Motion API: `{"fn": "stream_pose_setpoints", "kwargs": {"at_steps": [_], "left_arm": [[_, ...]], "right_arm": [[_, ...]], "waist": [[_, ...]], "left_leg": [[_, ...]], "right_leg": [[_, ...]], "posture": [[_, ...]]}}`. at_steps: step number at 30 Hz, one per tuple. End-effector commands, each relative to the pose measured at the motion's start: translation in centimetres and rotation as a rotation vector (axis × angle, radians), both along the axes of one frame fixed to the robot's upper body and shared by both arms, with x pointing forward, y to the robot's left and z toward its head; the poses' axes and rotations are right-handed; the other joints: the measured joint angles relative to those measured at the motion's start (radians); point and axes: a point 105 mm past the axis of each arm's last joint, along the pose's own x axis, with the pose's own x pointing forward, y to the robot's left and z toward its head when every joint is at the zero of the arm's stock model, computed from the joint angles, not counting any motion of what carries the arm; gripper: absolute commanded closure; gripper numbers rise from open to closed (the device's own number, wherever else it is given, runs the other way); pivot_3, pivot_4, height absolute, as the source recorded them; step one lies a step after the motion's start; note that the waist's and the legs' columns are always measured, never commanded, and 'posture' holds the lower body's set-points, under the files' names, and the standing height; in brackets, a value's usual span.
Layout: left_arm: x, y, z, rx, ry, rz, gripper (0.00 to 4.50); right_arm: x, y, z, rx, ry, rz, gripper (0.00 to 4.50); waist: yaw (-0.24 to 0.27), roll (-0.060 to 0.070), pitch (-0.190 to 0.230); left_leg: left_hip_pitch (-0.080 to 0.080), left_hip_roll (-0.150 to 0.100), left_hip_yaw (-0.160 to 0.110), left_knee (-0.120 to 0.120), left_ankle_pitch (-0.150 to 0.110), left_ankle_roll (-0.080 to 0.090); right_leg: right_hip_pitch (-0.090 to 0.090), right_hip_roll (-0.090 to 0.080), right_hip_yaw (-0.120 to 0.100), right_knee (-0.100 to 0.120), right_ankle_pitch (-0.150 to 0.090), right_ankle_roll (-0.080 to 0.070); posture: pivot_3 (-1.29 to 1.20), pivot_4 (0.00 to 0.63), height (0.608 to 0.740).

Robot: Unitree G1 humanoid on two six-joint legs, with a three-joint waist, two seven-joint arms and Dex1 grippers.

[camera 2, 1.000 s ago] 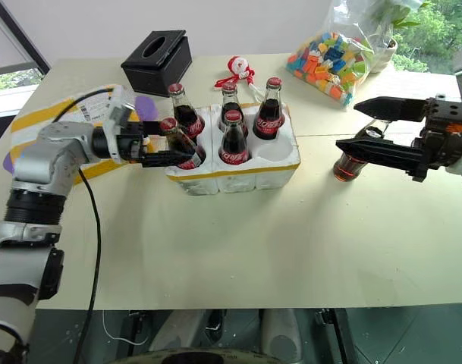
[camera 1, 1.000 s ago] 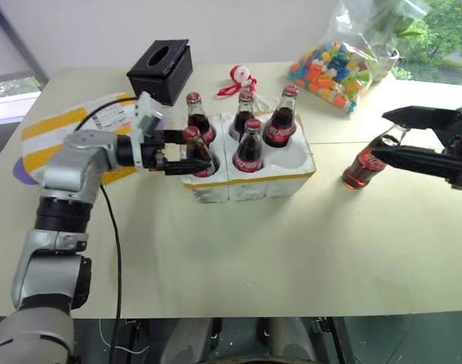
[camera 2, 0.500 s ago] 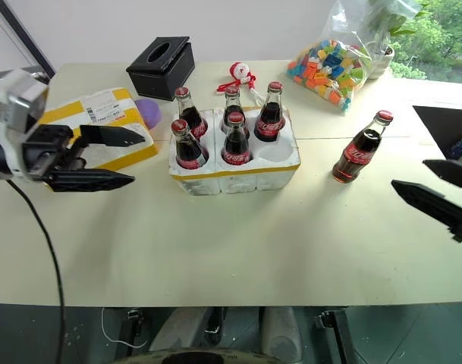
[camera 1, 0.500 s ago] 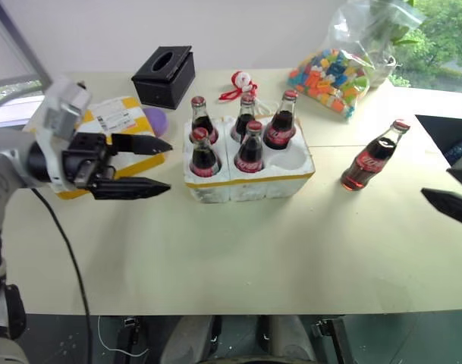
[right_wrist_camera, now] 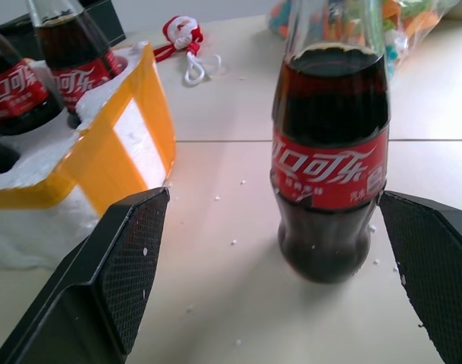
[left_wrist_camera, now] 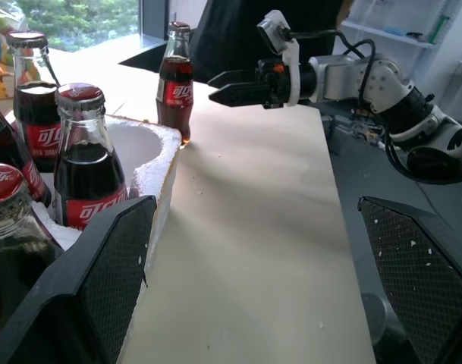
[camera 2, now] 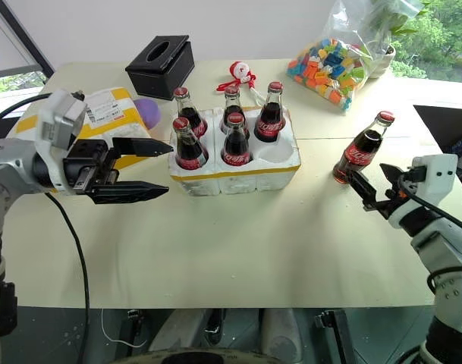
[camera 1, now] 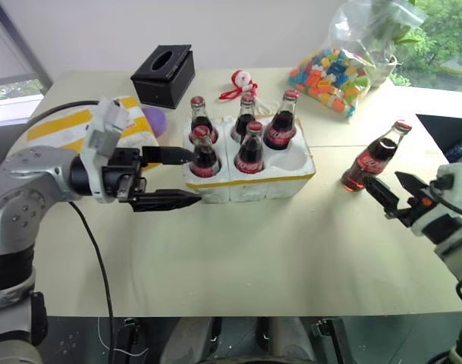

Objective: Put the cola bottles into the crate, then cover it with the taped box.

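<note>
The crate (camera 1: 249, 180), a low white foam tray with a yellow band, holds several cola bottles (camera 1: 250, 148); its front right well (camera 1: 295, 159) is empty. Another cola bottle (camera 1: 373, 157) stands alone on the table to the right. My left gripper (camera 1: 195, 177) is open and empty just left of the crate, pointing at its front left bottle (camera 1: 203, 152). My right gripper (camera 1: 384, 182) is open, above the table just in front of the lone bottle (right_wrist_camera: 329, 174), not touching it. The taped box (camera 2: 102, 112) lies at the left behind my left arm.
At the back stand a black tissue box (camera 1: 162, 72), a red and white ornament (camera 1: 240, 80) and a bag of coloured blocks (camera 1: 333, 61). A purple object (camera 1: 153, 117) lies beside the taped box. The table's right edge (camera 1: 443, 125) is close behind the lone bottle.
My left gripper has drawn back from the front left bottle, which stays in its well. My right gripper has dropped from beside the lone bottle's neck to a lower place in front of it.
</note>
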Motion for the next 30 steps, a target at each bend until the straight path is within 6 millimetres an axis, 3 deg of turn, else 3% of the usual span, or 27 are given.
{"fn": "stream_pose_setpoints", "kwargs": {"at_steps": [1, 16, 17, 20, 23, 25, 27, 30], "left_arm": [[-0.4, -0.3, 0.6, -0.007, -0.043, -0.008, 0.03], [-0.2, -0.7, 0.9, -0.018, -0.068, 0.004, 0.03], [-0.2, -0.7, 1.0, -0.018, -0.07, 0.004, 0.0], [-0.1, -0.6, 1.1, -0.02, -0.073, 0.01, 0.0], [-0.1, -0.5, 1.2, -0.022, -0.072, 0.019, 0.0], [0.0, -0.4, 1.1, -0.02, -0.072, 0.032, 0.0], [0.1, -0.2, 1.1, -0.022, -0.073, 0.045, 0.0], [0.2, -0.1, 1.0, -0.025, -0.074, 0.054, 0.0]], "right_arm": [[1.2, -0.8, 0.8, -0.013, -0.04, -0.032, 0.0], [7.2, -0.4, 0.3, 0.012, -0.047, -0.014, 0.0], [7.3, -0.3, 0.4, 0.017, -0.054, -0.01, 0.52], [7.0, 0.3, 1.9, 0.008, -0.102, 0.019, 1.63], [6.2, 0.8, 4.1, -0.014, -0.163, 0.047, 1.65], [5.5, 1.5, 7.0, -0.015, -0.238, 0.094, 1.65], [4.7, 2.8, 9.8, 0.007, -0.309, 0.163, 1.65], [3.7, 5.0, 12.4, 0.032, -0.362, 0.279, 1.65]], "waist": [[0.0, 0.0, 0.0], [-0.001, 0.0, 0.0], [-0.001, 0.0, 0.0], [-0.002, 0.0, 0.0], [-0.004, 0.001, 0.0], [-0.004, 0.002, 0.001], [-0.005, 0.003, 0.002], [-0.007, 0.003, 0.002]], "left_leg": [[0.0, 0.0, 0.0, 0.0, 0.0, 0.0], [0.0, 0.001, 0.0, -0.001, 0.002, -0.003], [0.0, 0.001, 0.0, -0.001, 0.002, -0.003], [0.0, 0.001, 0.0, -0.001, 0.002, -0.004], [0.0, 0.001, 0.0, -0.002, 0.002, -0.004], [0.0, 0.001, 0.0, -0.004, 0.003, -0.005], [-0.001, 0.001, 0.001, -0.005, 0.003, -0.005], [-0.001, 0.001, 0.002, -0.007, 0.003, -0.004]], "right_leg": [[0.0, 0.0, 0.0, 0.0, 0.0, 0.0], [-0.001, 0.002, 0.0, 0.0, 0.001, -0.001], [0.0, 0.002, 0.001, 0.0, 0.001, -0.001], [-0.001, 0.002, 0.001, 0.0, 0.001, -0.001], [-0.002, 0.002, 0.001, 0.0, 0.001, -0.001], [-0.003, 0.002, 0.002, 0.0, 0.001, -0.001], [-0.004, 0.002, 0.002, 0.0, 0.001, -0.001], [-0.005, 0.002, 0.003, 0.0, 0.001, -0.001]], "posture": [[0.0, 0.15, 0.732], [0.0, 0.15, 0.732], [0.0, 0.15, 0.732], [0.0, 0.15, 0.732], [0.0, 0.15, 0.732], [0.0, 0.15, 0.732], [0.0, 0.15, 0.732], [0.0, 0.15, 0.732]]}}
